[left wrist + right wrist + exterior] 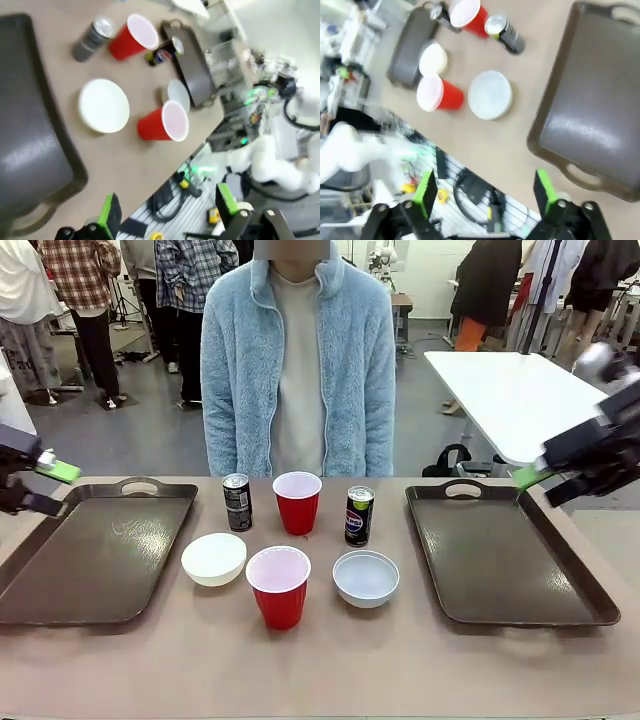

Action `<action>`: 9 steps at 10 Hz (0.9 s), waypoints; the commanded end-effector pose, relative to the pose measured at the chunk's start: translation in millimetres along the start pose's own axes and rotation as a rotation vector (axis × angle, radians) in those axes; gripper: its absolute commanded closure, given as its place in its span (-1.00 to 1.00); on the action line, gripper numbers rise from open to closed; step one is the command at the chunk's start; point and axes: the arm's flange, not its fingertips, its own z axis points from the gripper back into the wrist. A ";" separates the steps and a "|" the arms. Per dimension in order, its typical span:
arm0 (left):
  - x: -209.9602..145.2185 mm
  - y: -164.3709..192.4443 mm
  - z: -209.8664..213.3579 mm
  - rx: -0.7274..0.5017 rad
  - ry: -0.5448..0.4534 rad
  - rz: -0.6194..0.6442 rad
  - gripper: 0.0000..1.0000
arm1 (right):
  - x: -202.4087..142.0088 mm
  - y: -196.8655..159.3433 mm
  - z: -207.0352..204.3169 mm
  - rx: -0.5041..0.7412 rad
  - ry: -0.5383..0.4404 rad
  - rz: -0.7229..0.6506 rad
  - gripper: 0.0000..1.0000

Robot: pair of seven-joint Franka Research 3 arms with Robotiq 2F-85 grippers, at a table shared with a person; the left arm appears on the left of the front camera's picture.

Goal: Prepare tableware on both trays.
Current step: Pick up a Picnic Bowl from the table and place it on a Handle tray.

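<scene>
A busy workroom with a grey floor lies behind the tan table. Several people stand at the back. A white table sits off to the right with a black bag on the floor beside it. A person in a fluffy light blue jacket stands at the table's far edge, facing across it.

On the table, the left tray and the right tray lie well apart, handles at the far and near ends. All the tableware stands between them, on the table itself.

In the back row the left can, the far cup and the right can stand upright, near one another but not touching. In the front row are the white bowl, the near cup and the grey bowl. The white bowl is just beside the left tray's rim, and the near cup comes close to both bowls. Each can stands just behind a bowl.

The left claw hangs at the far left corner of the left tray, fingers spread wide with nothing between them. The width of that tray lies between it and the nearest bowl. The right claw hangs above the far right corner of the right tray, also spread wide and holding nothing.
</scene>
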 end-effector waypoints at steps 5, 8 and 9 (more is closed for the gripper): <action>-39.4 60.4 43.1 0.027 -0.116 0.140 -1.00 | -81.1 -99.7 -4.7 0.175 -0.039 -0.174 -1.00; -53.9 72.2 60.5 0.051 -0.099 0.156 -1.00 | -88.1 -121.2 -0.7 0.192 -0.026 -0.222 -1.00; -58.5 72.4 63.0 0.066 -0.085 0.159 -1.00 | -91.5 -127.3 0.6 0.192 -0.027 -0.242 -1.00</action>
